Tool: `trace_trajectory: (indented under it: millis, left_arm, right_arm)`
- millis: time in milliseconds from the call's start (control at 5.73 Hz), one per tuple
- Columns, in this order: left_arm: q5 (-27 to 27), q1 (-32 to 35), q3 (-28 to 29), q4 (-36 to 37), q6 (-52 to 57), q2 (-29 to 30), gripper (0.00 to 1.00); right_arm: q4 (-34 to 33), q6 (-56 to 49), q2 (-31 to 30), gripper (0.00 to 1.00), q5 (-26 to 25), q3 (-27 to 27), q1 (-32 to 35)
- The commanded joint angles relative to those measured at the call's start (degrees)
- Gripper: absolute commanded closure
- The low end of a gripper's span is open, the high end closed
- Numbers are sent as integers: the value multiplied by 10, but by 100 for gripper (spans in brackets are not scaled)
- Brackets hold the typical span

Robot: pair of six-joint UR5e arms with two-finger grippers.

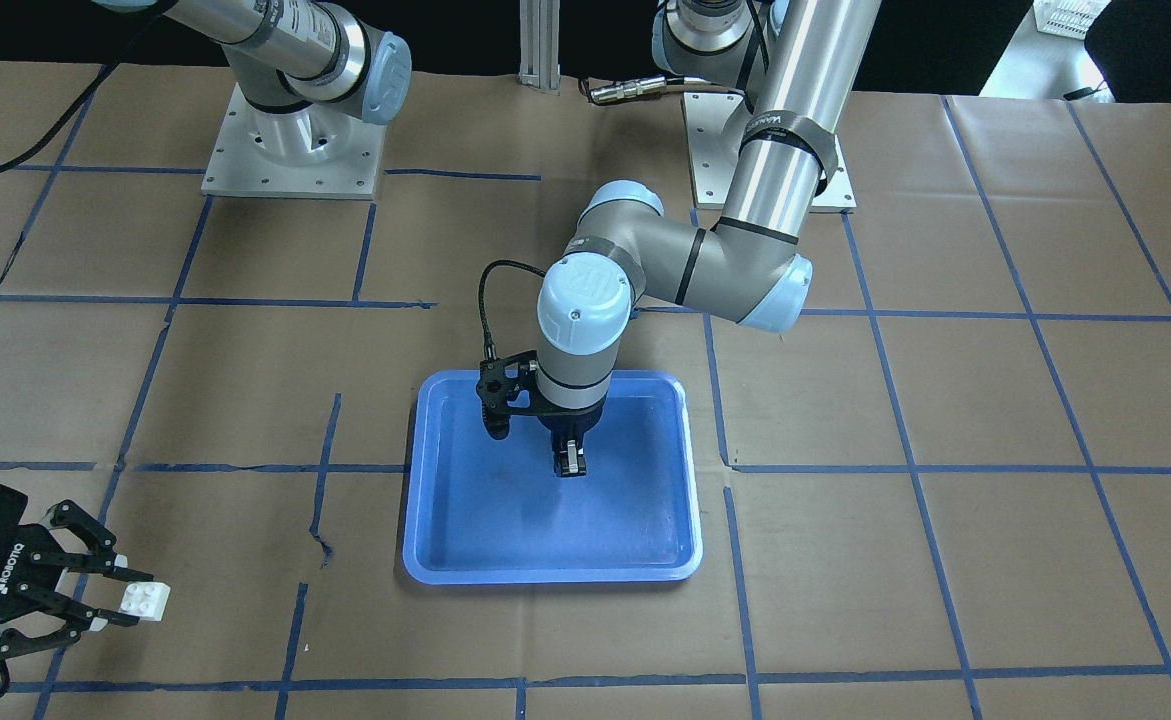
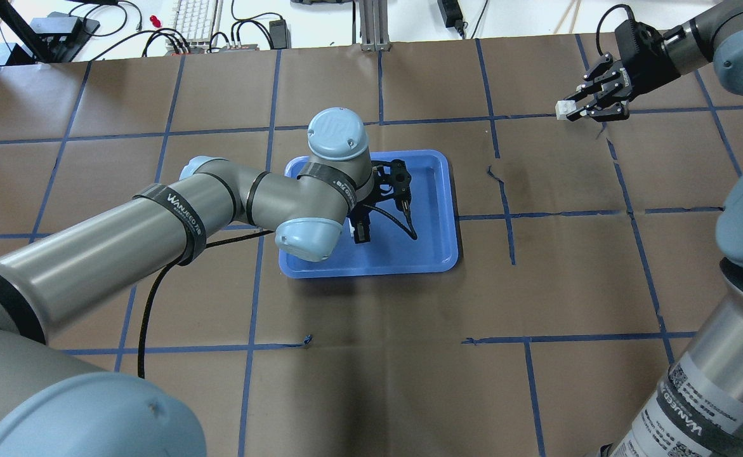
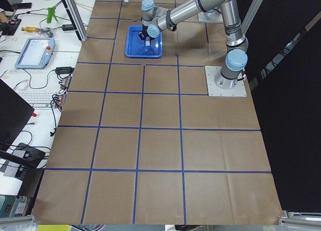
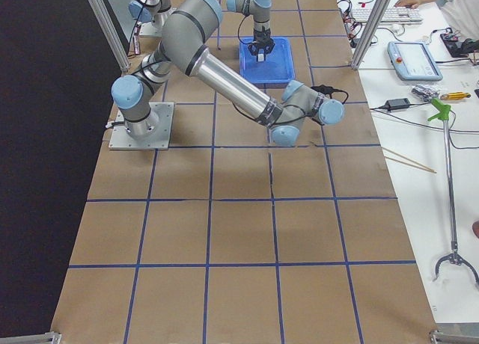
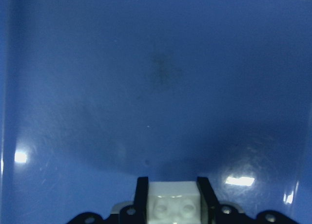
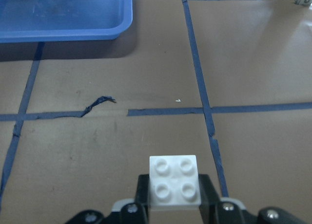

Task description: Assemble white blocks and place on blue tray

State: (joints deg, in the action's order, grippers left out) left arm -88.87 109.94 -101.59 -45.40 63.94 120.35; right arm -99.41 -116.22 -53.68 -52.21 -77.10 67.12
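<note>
The blue tray (image 1: 545, 575) lies mid-table, and it also shows in the overhead view (image 2: 438, 257). My left gripper (image 1: 570, 467) points down inside the tray, just above its floor. It is shut on a white block (image 5: 173, 204). The tray floor (image 5: 156, 63) fills the left wrist view, with nothing else on it. My right gripper (image 1: 135, 600) is far from the tray, above the paper near the table's far corner on my right. It is shut on the second white block (image 6: 174, 181), studs up. The same block shows in the overhead view (image 2: 562, 110).
Brown paper with a blue tape grid (image 1: 905, 470) covers the table. The two arm bases (image 1: 290, 150) stand at the robot's side. The left arm's elbow (image 2: 304, 238) hangs off to one side of the tray. A keyboard (image 2: 197, 19) and cables lie beyond the far edge.
</note>
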Motion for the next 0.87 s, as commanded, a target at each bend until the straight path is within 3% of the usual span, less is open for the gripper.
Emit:
trace_trajectory:
  millis: [0,174,349,523,698]
  left_arm:
    - [0,4,1,3,0,2,3]
    - [0,4,7,-3,-2,-12,2]
    - [50,1,20,-29,-7,-43,2]
    - [56,-15,48,-141,-8,-109,2]
    - [58,-68,109,-332,-8,-173,2]
  right_arm:
    - [19,23,-64,72,1,-57,29]
    - [7,23,-97,73,9,-111,33]
    - [-7,23,-119,73,10,-145,36]
    - [-18,31,-131,73,11,-165,62]
    - [-68,82,-132,73,12,-184,93]
